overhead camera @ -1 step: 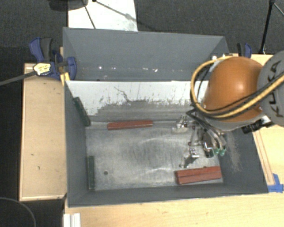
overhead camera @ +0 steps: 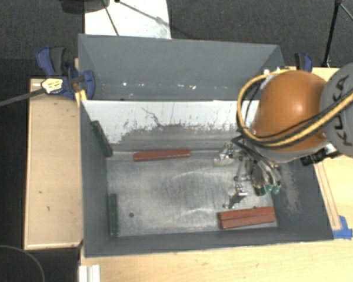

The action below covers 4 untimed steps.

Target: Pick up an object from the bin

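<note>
My gripper [overhead camera: 240, 191] hangs in the right half of the bin, below the orange wrist cover. Its tip sits just above and slightly left of a reddish-brown rectangular block [overhead camera: 247, 218] that lies flat near the bin's front right corner. I see nothing held in the gripper. A long thin reddish-brown bar [overhead camera: 162, 155] lies flat along the back of the bin floor, well to the gripper's left.
Two dark green bars sit on the left: one [overhead camera: 100, 138] leans in the back left corner, the other [overhead camera: 112, 214] lies along the left wall near the front. The arm and its cables cover the back part of the bin's right wall.
</note>
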Available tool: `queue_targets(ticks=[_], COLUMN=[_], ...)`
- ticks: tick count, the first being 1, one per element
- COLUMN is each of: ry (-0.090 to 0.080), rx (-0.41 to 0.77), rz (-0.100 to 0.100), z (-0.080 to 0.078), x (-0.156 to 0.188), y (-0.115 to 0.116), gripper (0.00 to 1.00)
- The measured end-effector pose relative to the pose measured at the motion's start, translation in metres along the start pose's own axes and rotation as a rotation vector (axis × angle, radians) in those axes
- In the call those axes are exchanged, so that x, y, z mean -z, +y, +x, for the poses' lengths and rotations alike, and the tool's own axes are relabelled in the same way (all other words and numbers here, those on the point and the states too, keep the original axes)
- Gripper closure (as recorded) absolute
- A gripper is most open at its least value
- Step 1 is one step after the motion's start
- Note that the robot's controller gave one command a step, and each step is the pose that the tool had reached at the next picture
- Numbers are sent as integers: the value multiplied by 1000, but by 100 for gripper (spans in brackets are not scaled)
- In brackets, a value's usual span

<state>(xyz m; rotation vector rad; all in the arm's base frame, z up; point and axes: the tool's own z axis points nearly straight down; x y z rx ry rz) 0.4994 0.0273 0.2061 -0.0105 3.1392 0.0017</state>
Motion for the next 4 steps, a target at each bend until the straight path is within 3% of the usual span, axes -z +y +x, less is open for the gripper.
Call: queue_targets(ticks=[1,2,3,4], ry=[-8,-6,-6,-6], rx=[49,62,62,90], rz=[0,1,1,2], z=[3,11,11,-2], x=[-39,-132,-132,34], y=[-21,-34,-34,-41], gripper=[0,100,100,100])
